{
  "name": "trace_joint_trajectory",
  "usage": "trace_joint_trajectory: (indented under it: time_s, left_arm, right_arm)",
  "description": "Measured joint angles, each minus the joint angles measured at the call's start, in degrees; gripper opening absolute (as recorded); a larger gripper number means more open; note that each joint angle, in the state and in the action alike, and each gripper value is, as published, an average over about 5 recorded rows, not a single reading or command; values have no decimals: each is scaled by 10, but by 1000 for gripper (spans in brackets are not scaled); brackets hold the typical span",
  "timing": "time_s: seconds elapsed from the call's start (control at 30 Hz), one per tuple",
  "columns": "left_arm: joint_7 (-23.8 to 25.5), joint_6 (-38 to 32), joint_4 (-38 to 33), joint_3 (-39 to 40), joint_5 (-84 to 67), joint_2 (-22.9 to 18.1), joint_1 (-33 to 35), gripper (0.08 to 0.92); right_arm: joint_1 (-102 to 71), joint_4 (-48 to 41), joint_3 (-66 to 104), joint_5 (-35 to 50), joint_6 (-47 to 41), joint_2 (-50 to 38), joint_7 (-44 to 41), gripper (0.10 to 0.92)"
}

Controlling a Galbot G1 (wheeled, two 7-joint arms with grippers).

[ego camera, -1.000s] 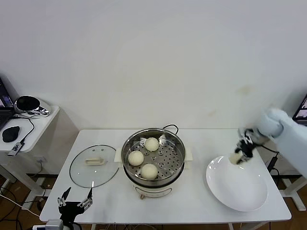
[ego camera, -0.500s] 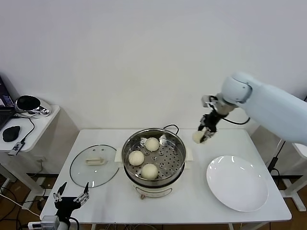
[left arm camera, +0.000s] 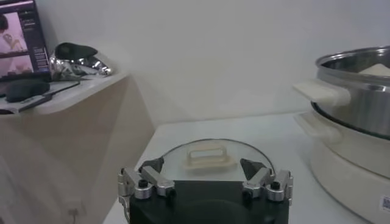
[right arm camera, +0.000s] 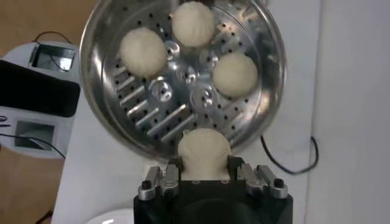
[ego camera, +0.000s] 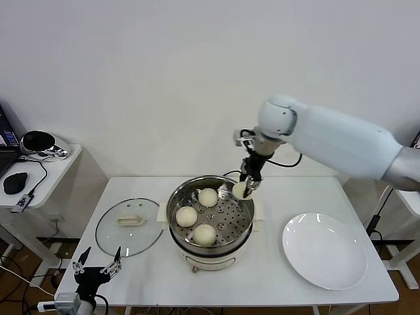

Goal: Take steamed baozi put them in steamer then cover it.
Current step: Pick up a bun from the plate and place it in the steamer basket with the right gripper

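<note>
On the white table by the wall, I see R gripper clamped on the 4th baozi, above steamer far rim w/ free tray spot just inward; L gripper wide, parked at the front edge.

Creamy-white baozi, shiny perforated steel steamer, white plate, clear glass cover

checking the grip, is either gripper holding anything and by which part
The right gripper pinches a small round creamy-white bun by its opposite sides; the left gripper is open, holding nothing.
</note>
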Motion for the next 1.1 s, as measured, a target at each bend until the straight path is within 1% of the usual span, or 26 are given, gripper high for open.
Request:
trace_joint_trajectory:
  time_s: [0.43,0.87,0.97,1.1]
  left_arm:
    - [0,0,3,-5,-7,-3,-5,823]
    - [-1,-1,11,-3,-9,-4,-10,823]
    - [-1,-1,12,-1,-9,-5,-11,823]
    - [-1,-1,12,-1,-8,-5,-11,823]
  right_arm:
    - [-34,-32,-19,-31,-4,66,10,475]
    - [-62,-36,-24,-63,-5,75,14,475]
    - [-67,-34,-25,-65,-6,75,17,502]
    - [-69,-30,-24,-66,-7,71,21,610]
